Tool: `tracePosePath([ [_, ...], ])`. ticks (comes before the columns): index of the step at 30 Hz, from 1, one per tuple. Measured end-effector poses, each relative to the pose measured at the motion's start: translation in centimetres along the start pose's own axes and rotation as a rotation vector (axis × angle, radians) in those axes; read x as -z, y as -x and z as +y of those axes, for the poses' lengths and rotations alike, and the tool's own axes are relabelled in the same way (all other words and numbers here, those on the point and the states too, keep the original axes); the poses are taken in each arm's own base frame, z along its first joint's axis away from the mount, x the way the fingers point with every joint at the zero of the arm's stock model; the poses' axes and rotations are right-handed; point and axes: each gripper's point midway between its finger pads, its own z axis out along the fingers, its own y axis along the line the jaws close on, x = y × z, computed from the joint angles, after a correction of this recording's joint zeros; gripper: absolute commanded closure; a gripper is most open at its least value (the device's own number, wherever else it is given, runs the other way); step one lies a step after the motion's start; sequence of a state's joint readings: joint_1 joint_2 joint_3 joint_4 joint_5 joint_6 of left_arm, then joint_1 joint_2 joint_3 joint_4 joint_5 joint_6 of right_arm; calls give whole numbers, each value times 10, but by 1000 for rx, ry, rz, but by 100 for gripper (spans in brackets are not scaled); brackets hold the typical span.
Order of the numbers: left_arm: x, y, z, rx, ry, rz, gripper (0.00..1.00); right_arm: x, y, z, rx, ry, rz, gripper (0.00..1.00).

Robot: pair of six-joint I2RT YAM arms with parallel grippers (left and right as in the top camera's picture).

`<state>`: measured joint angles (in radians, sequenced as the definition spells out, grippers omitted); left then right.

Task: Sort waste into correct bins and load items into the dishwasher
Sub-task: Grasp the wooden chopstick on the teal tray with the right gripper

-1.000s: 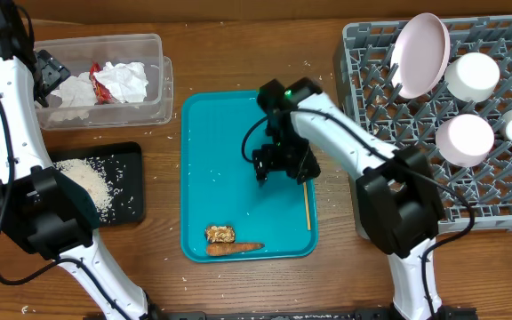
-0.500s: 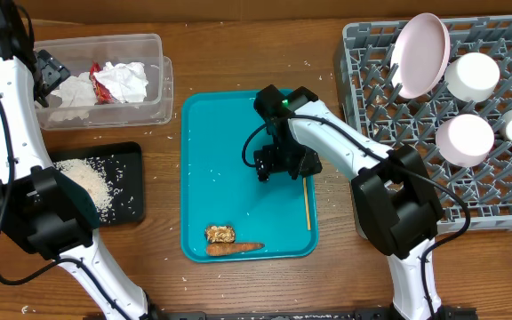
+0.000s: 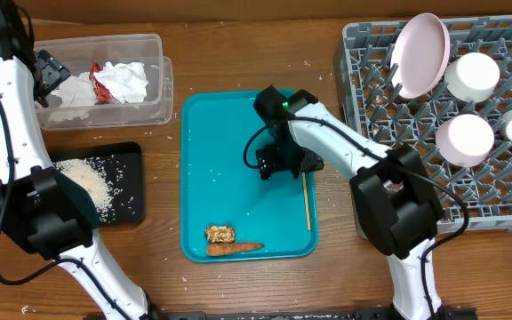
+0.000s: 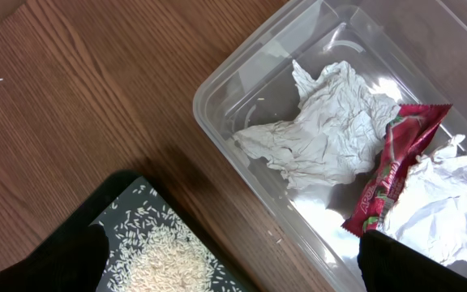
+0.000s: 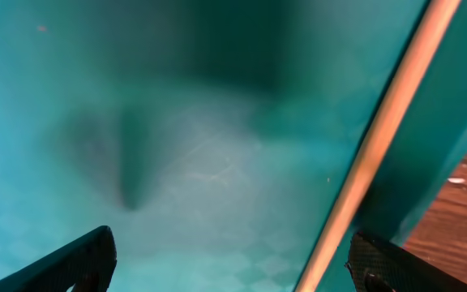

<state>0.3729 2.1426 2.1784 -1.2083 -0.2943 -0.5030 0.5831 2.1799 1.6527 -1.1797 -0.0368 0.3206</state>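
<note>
A wooden chopstick (image 3: pixel 307 202) lies along the right side of the teal tray (image 3: pixel 212 133); in the right wrist view the chopstick (image 5: pixel 379 138) runs between my open right fingers, close to the right one. My right gripper (image 3: pixel 284 165) is low over the tray and empty. A carrot piece (image 3: pixel 235 248) and a brown food scrap (image 3: pixel 220 234) lie at the tray's front. My left gripper (image 3: pixel 47 71) is open and empty above the clear bin (image 3: pixel 154 53), which holds crumpled paper (image 4: pixel 314 134) and a red wrapper (image 4: pixel 392 166).
A black tray with rice (image 3: pixel 87 182) sits front left; it also shows in the left wrist view (image 4: pixel 164 264). A grey dish rack (image 3: pixel 363 53) at right holds a pink plate (image 3: pixel 420 53), a pink bowl (image 3: pixel 465 138) and two white cups (image 3: pixel 474 76).
My right gripper has shifted slightly forward and down toward the tray beside the chopstick. The left arm has not moved.
</note>
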Motion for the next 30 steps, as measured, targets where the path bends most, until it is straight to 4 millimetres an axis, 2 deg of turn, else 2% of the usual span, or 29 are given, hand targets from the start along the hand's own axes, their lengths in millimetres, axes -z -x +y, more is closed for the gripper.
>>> tracePosePath([
  [4,0,0,0,0,0,0,0,-4,-5,0,0,1,17,7],
  [6,0,0,0,0,0,0,0,-4,-5,0,0,2,16,12],
  [13,0,0,0,0,0,0,0,-6,-4,0,5,8,12,56],
  [15,0,0,0,0,0,0,0,-6,-4,0,-7,8,12,72],
  [20,0,0,0,0,0,0,0,-6,-4,1,-12,11,13,95],
  [30,0,0,0,0,0,0,0,-3,-5,2,-45,20,22,96],
])
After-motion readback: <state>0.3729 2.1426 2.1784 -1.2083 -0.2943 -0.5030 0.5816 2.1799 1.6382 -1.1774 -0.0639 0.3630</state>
